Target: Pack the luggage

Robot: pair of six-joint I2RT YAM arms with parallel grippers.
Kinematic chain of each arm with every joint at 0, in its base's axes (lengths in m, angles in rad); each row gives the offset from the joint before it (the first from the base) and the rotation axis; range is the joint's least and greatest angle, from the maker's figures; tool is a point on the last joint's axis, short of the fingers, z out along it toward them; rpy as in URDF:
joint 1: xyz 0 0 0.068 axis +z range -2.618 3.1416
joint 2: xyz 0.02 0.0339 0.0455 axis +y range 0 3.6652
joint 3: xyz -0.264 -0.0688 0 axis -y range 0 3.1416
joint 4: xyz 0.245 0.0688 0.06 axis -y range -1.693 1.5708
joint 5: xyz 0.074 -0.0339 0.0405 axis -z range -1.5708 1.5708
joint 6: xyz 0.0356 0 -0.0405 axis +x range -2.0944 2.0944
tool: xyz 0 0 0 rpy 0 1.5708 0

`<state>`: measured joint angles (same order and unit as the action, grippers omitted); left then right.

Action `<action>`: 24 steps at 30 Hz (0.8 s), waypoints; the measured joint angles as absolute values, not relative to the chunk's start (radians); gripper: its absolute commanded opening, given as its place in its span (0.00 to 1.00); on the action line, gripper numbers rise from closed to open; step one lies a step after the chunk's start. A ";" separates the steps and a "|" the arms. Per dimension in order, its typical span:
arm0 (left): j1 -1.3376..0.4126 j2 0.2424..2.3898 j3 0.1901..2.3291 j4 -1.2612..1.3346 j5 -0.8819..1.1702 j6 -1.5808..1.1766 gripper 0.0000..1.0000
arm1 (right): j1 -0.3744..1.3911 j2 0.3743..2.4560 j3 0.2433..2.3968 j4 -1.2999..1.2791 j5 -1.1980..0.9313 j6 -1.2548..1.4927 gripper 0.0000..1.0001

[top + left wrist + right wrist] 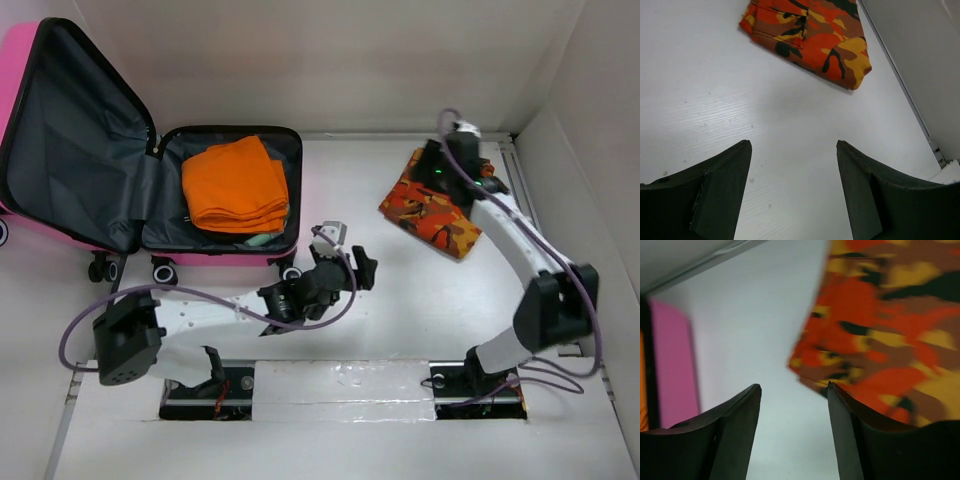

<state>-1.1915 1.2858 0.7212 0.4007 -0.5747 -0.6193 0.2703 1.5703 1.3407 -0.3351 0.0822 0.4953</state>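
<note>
Worktop (pixel 400 320), white and walled by pale panels, fills the overhead view and carries everything. Luggage (pixel 70 150) sits at ten o'clock on it, lying open: the glossy pink lid stands tilted up at the far left with its dark grey lining facing the arms, and the shallower half lies flat just right of it, its black wheels (pixel 163 271) along the six o'clock edge. Inside that flat half rests a folded orange cloth (pixel 236 185), covering most of the lining, with a pale green scrap (pixel 262 239) showing at its six o'clock side. The right arm (pixel 520 240) rises from its base at five o'clock and reaches to one o'clock, a purple cable (pixel 590 330) looping along it; its wrist hangs over the twelve o'clock edge of a folded camouflage cloth (pixel 435 215), patched in red, orange, yellow, brown and black, which lies flat on the worktop at two o'clock, well apart from the luggage. The left arm (pixel 200 310) runs from seven o'clock towards the centre, ending near the luggage's five o'clock corner. The right jaws are released: in the blurred right wrist view the dark fingers (pixel 730 435) stand apart with bare worktop in the gap, and the camouflage cloth lies past the right finger, with a pink strip of luggage at nine o'clock. The left jaws are released too, their fingers (pixel 720 195) spread over bare worktop, the camouflage cloth lying ahead at twelve o'clock.
</note>
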 measured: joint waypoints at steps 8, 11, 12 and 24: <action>-1.209 1.413 0.783 0.414 -0.527 -0.638 0.64 | -0.144 1.376 0.926 -0.282 0.224 0.498 0.59; -1.209 1.476 0.831 0.408 -0.513 -0.662 0.64 | -0.172 1.445 0.877 -0.287 0.214 0.498 0.54; -1.209 1.497 0.850 0.405 -0.508 -0.670 0.64 | -0.178 1.471 0.876 -0.282 0.196 0.496 0.46; -1.177 1.609 0.919 0.369 -0.464 -0.829 0.63 | -0.138 1.555 0.854 -0.191 0.012 0.471 0.00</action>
